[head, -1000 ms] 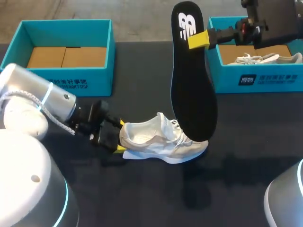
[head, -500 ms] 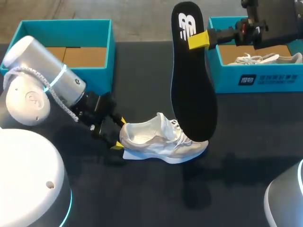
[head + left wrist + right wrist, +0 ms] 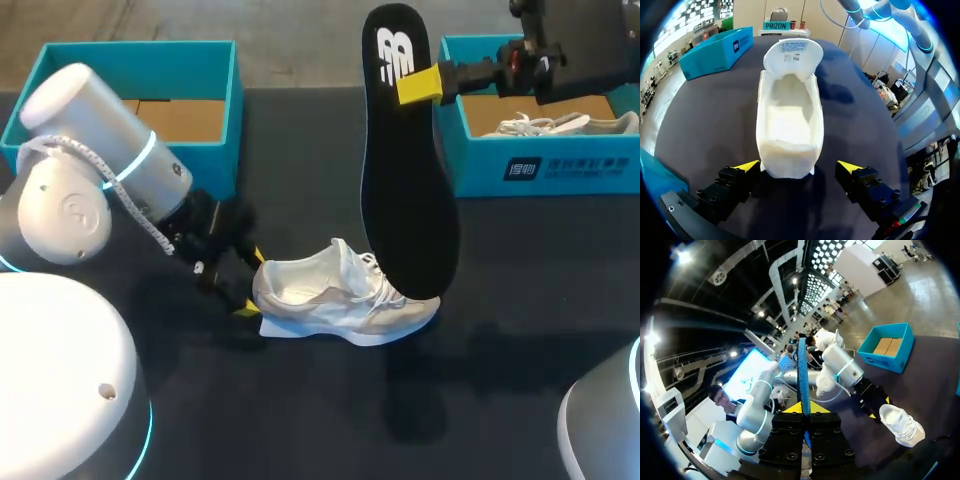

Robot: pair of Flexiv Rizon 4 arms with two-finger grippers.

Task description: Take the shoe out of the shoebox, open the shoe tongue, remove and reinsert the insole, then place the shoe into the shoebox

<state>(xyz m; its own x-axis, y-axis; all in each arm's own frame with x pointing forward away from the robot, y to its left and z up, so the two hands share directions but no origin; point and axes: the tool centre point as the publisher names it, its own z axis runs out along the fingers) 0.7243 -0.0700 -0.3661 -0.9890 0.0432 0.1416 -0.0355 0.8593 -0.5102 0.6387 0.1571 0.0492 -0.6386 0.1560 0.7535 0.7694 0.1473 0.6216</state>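
- At the table's (image 3: 300, 400) near side, the left gripper (image 3: 799, 166) has let go of the shoe (image 3: 789, 117). A second ago its fingers pinched the heel; now they stand wide, one on each side of the heel and clear of it, and the arm has swung up and round.
- Just ahead, the shoe rests on its sole, unmoved, with the tongue folded forward and the inside bare (the left wrist view looks straight into it).
- Over the shoe's forepart, as the head view shows it, the insole (image 3: 405, 200) hangs on end. It has not shifted, and the right gripper (image 3: 420, 85) stays clamped on its upper part.
- Farther back, the left box (image 3: 160, 170) holds only cardboard, and the right box (image 3: 540, 170) holds another shoe (image 3: 560, 125).
- My reading: removal is done and reinsertion comes next. With the heel no longer braced, the shoe may slide when the insole is pushed in, so the left gripper probably needs a fresh hold first.
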